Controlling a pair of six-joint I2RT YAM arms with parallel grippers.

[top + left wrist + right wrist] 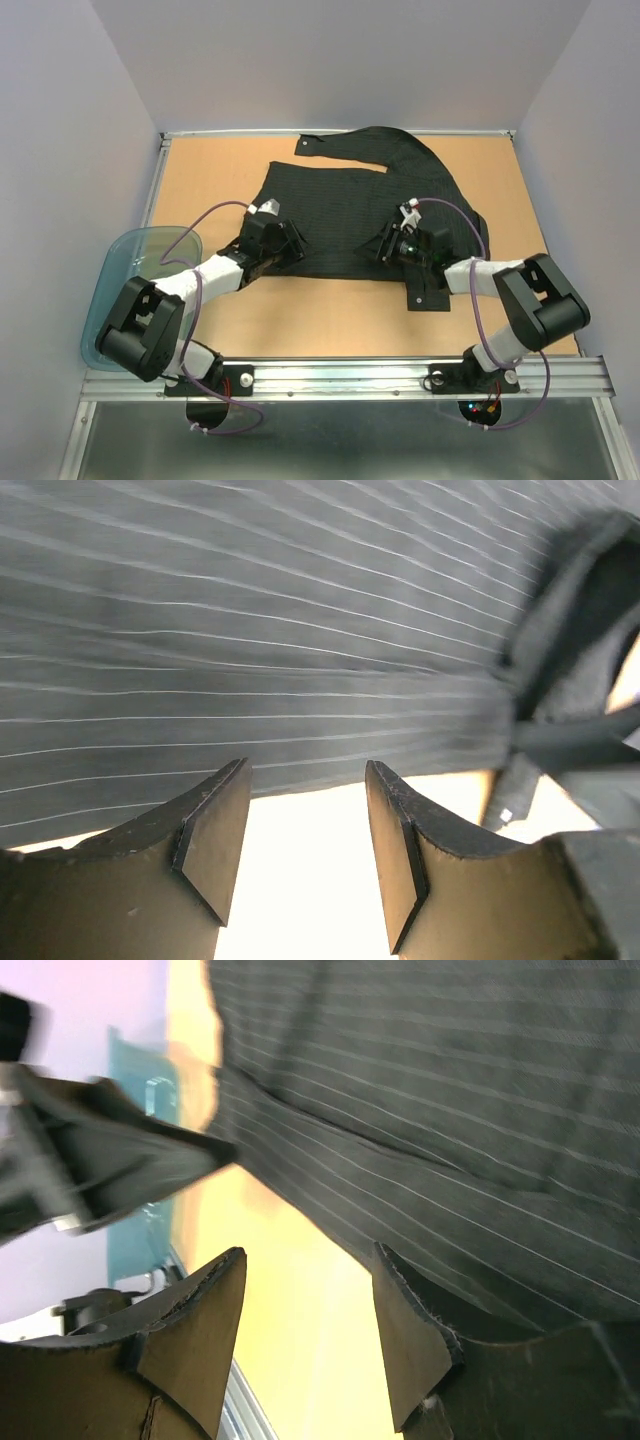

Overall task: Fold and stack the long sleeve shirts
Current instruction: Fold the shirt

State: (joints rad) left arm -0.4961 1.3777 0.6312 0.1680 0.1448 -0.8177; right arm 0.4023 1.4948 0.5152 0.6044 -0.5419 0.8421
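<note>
A translucent blue-grey tub [118, 275] sits at the left edge of the wooden table [330, 315]. The left gripper [305, 775] is spread apart and empty at the near hem of the black pinstriped shirt [345, 205], which lies spread mid-table. The right gripper [310, 1260], likewise parted and holding nothing, is at the same hem, near a sleeve cuff [425, 292]

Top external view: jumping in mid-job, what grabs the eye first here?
A black pinstriped shirt lies spread across the middle of the orange table, one sleeve stretched toward the far edge. Both arms reach to its near hem, the left gripper and right gripper open with nothing between their fingers. A translucent blue-grey tub sits at the table's left edge.
</note>
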